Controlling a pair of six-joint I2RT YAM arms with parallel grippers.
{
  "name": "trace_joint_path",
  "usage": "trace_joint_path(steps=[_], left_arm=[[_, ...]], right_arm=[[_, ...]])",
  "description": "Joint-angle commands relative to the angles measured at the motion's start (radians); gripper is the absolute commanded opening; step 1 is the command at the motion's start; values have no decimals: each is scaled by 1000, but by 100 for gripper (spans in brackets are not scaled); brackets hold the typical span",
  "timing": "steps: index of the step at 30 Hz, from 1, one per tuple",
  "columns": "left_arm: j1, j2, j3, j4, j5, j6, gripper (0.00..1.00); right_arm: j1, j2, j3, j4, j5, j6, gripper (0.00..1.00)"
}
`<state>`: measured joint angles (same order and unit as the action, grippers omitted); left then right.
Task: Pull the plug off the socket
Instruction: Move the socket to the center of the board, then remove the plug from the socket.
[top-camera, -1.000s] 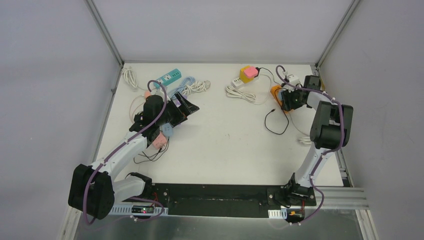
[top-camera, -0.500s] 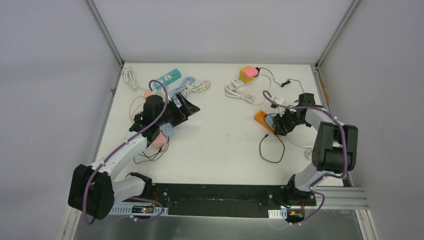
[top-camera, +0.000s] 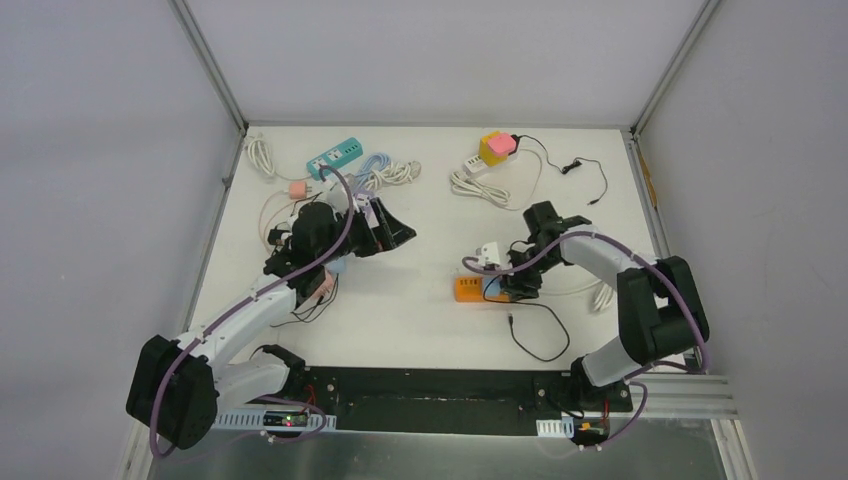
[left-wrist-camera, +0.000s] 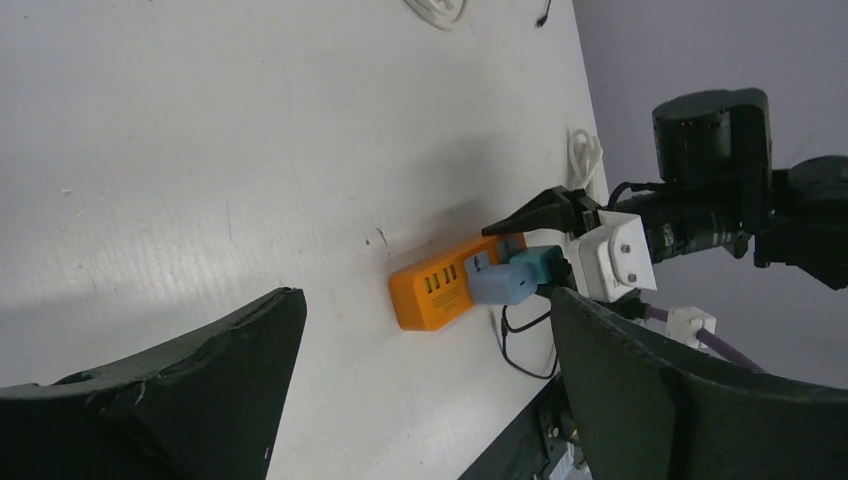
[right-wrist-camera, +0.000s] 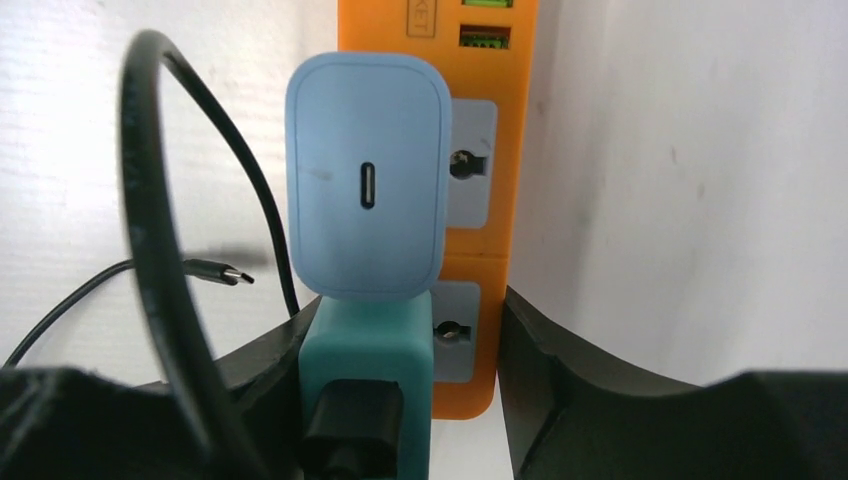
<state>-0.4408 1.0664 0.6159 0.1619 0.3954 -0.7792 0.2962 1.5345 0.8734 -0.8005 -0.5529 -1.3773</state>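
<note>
Pinching the end of the orange socket strip, your right gripper moves it toward the middle of the table, seemingly so your wide-spread left gripper can reach the blue plug seated in it.

1. Power strips, three: orange power strip, teal power strip, white power strip.
2. Yellow-and-pink cube socket: one.
3. Plugs seated in the orange one, two: light blue plug, teal plug.
4. Pink plugs: two.
5. Coiled pale cords: four.
</note>
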Motion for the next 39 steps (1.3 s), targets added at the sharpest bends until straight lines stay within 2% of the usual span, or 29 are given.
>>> trace_joint_path(steps=[1, 4, 9, 11, 14, 21, 29, 32, 35, 39], left_arm=[[-70, -40, -32, 74, -16, 124, 95], [-132, -43, -49, 75, -54, 194, 96], [-200, -20, -83, 112, -54, 298, 95], [-220, -11, -97, 132, -44, 341, 95], [-248, -2, -105, 153, -32, 415, 95], [-272, 92, -59, 113, 12, 584, 96], [-388, 226, 15, 75, -16, 850, 95], [-432, 274, 45, 76, -42, 928, 94], [-471, 314, 74, 75, -83, 988, 93], [-508, 361, 109, 74, -139, 1055, 91]], right_arm=[[129, 35, 32, 90, 48, 45, 5], [192, 77, 69, 139, 74, 70, 18], [228, 100, 135, 124, 80, 95, 65], [227, 86, 144, 109, 79, 99, 81], [218, 61, 166, 40, 63, 92, 98], [168, -37, 187, -118, 1, 83, 100], [3, -167, 161, -315, -195, 76, 100], [-67, -195, 121, -314, -314, 111, 100], [-119, -208, 75, -278, -368, 164, 100], [-188, -209, 49, -128, -392, 374, 100]])
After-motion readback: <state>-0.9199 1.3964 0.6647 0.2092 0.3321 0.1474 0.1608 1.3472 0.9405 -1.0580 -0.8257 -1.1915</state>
